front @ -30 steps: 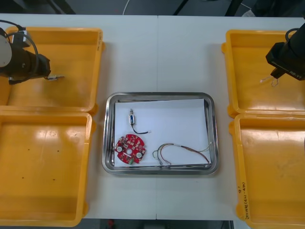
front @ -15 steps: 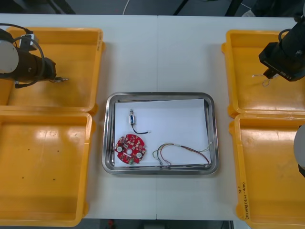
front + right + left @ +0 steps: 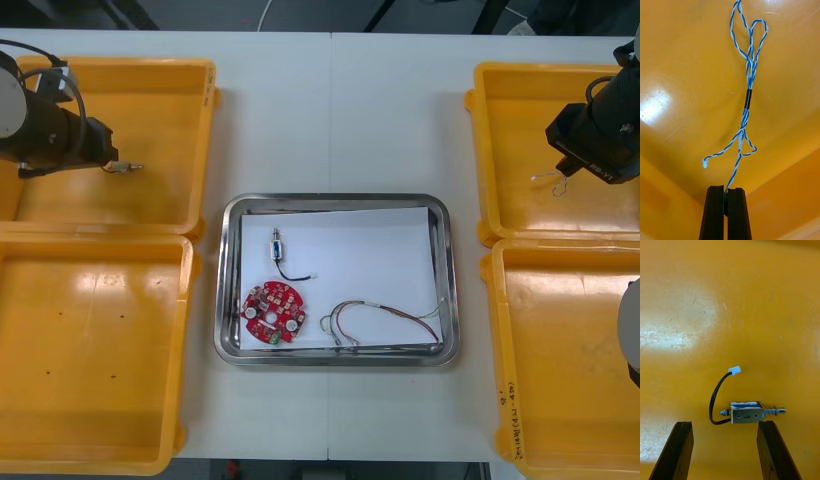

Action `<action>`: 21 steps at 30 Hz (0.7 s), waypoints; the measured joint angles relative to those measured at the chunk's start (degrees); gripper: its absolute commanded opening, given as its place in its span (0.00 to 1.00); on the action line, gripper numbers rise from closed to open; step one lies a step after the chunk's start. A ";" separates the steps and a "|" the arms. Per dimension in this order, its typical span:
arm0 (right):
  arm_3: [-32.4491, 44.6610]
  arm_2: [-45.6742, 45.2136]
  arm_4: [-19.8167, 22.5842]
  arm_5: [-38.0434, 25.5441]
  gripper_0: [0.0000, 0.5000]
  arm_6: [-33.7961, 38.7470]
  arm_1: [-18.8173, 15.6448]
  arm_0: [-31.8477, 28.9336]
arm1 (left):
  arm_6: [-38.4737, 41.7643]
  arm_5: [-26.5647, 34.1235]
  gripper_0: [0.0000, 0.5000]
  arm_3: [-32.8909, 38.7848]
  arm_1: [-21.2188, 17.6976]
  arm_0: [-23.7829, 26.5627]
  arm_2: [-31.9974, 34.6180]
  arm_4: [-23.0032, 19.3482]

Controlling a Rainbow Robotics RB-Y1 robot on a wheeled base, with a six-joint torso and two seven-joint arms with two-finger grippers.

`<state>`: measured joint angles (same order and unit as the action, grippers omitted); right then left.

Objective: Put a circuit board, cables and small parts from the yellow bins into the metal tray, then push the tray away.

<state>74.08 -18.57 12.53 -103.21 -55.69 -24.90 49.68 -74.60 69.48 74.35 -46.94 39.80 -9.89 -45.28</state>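
Fingers (image 3: 715, 213) of the right gripper (image 3: 568, 166) are pinching shut on a twisted blue and white cable (image 3: 748, 93) over the far right yellow bin (image 3: 500, 100). Those of the left gripper (image 3: 724, 425) are standing wide apart around a small metal part (image 3: 747, 413), touching neither side of it, in the far left yellow bin (image 3: 190, 120). A round red circuit board (image 3: 271, 313) is lying in the near-left corner of the shiny metal tray (image 3: 228, 300).

Tray (image 3: 330, 199) sits dead centre of frame, two bins (image 3: 100, 350) down each side edge. Inside the tray: circuit board (image 3: 271, 313) lower left, small metal part (image 3: 276, 246) just above it, cables (image 3: 362, 304) lower right.
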 measured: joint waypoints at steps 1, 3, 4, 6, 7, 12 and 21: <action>0.00 0.00 0.00 0.00 0.07 0.00 0.00 0.00 | 0.00 0.85 1.00 0.55 -0.14 0.00 0.40 -0.01; 0.00 0.00 0.00 0.05 0.35 0.00 0.00 0.00 | 0.00 2.68 1.00 1.52 -0.47 0.00 1.12 -0.04; 0.00 0.00 0.00 0.08 0.58 0.00 0.00 0.00 | 0.00 3.56 1.00 1.97 -0.64 0.00 1.46 -0.06; 0.00 0.00 0.00 0.17 1.00 0.00 0.00 -0.01 | 0.00 5.14 1.00 2.86 -1.07 0.00 1.99 -0.09; 0.00 0.00 0.00 0.21 1.00 0.00 0.01 -0.01 | 0.00 6.02 1.00 3.33 -1.35 0.00 2.17 -0.10; 0.00 0.00 0.00 0.25 1.00 0.00 0.01 -0.01 | -0.01 10.08 1.00 6.00 -2.97 0.00 2.28 -0.26; 0.00 0.00 0.00 0.28 1.00 0.00 0.01 -0.02 | -0.16 16.17 1.00 7.63 -4.13 1.39 2.28 -2.72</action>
<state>74.08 -18.57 12.53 -102.93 -55.68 -24.89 49.66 -74.76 85.65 81.98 -51.07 41.19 -7.61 -48.01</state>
